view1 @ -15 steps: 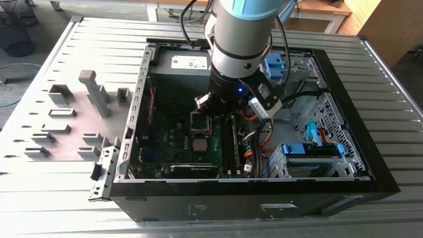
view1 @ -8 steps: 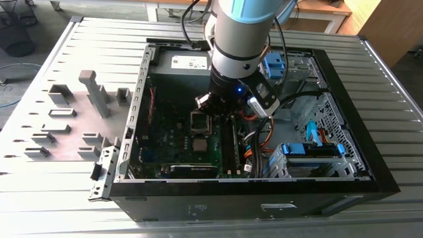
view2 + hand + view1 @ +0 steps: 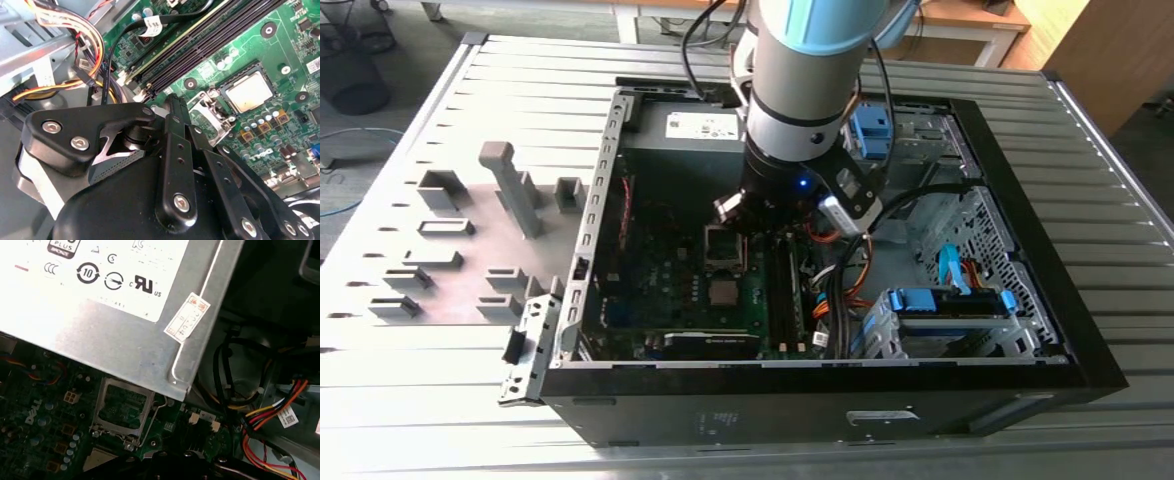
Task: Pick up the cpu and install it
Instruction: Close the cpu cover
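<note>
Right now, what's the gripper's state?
Gripper: shut. The cpu lies apart from it, in the socket.

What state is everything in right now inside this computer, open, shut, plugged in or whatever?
computer case, lying on its side, side panel off.
cpu, lying flat on the motherboard, uncovered.
socket frame, swung open.
memory slots, empty but for one memory stick.
end effector, above the motherboard, off the cpu.
</note>
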Controlling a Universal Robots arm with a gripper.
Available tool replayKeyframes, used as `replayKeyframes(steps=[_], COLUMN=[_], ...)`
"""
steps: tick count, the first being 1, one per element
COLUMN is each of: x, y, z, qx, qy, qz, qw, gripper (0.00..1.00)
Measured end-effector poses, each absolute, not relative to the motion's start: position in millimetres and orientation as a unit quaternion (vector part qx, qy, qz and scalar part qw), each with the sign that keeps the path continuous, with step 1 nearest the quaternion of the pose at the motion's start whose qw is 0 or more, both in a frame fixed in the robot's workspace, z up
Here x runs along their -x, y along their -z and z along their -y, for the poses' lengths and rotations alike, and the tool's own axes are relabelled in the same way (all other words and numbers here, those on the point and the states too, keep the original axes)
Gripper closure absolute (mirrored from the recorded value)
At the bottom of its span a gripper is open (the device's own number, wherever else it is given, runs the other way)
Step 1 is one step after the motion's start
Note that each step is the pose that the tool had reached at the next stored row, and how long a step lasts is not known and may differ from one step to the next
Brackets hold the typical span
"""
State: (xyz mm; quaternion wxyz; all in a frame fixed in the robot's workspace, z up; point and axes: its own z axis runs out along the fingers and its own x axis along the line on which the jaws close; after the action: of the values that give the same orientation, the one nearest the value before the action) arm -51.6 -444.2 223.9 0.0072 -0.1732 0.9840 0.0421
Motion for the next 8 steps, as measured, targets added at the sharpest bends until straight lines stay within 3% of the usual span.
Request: replayKeyframes(steps=[8], x=[50.8], y=[-221.3], z=[438.1], qx=[0.184], qy=[-0.042], qz=[-0.982], qw=[0.007], gripper=[0.89])
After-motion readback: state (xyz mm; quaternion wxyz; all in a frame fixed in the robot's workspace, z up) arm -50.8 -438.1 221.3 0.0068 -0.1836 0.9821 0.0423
